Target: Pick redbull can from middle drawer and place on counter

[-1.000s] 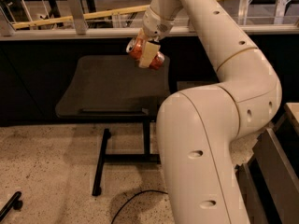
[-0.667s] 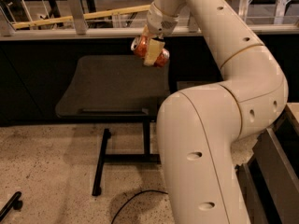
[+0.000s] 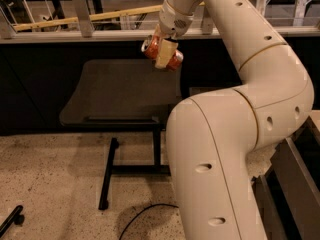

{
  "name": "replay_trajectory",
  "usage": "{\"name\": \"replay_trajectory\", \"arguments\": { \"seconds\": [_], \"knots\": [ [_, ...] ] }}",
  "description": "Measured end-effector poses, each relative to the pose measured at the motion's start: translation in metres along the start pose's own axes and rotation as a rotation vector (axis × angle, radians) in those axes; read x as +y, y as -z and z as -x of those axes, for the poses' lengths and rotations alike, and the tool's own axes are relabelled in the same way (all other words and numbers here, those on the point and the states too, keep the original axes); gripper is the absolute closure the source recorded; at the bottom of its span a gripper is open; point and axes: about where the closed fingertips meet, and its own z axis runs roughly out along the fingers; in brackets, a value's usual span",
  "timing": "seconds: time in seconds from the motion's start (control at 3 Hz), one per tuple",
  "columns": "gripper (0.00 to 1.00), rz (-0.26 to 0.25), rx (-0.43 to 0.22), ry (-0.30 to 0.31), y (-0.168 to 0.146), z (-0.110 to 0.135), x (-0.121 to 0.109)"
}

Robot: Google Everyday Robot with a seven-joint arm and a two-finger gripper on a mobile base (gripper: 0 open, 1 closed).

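- Black rod-like object (image 3: 10, 222): lies on the floor at the lower left corner, partly cut off by the frame edge.
- Floor (image 3: 50, 174): pale, speckled, stone-like surface.
- Ledge (image 3: 75, 34): a pale horizontal band across the top, with a yellow wooden strip (image 3: 100, 16) and upright grey posts above it; the wall beneath is dark.
- Side table (image 3: 115, 91): flat, matte dark top with rounded corners and a raised lip along the near edge, carried on a black metal leg (image 3: 106, 176) with a crossbar.
- Cable (image 3: 142, 218): thin, black, curving over the floor below the table.
- Redbull can (image 3: 175, 60): small red-orange cylinder with pale markings and a silver top. It is tilted almost onto its side with the top toward the upper left. It is off every surface, in the air above the table's rear right edge and just below the ledge.
- Gripper (image 3: 162, 59): cream-coloured, pinching the redbull can. One flat finger (image 3: 165, 53) crosses the can's front at mid-body; the other is hidden behind it.
- Arm (image 3: 235, 134): smooth, glossy cream shells with rounded joints and small oval recesses. It fills the right half of the view, rising from the lower right and bending over to the gripper.
- Drawer cabinet (image 3: 295, 184): grey angled panels at the lower right edge.
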Motion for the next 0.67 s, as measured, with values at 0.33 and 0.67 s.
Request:
{"name": "replay_trajectory", "arguments": {
  "seconds": [0.33, 0.67],
  "knots": [
    [1.0, -0.01, 0.005, 0.003, -0.01, -0.002, -0.006],
    [1.0, 0.04, 0.054, 0.024, -0.027, -0.014, 0.001]
  ]
}}
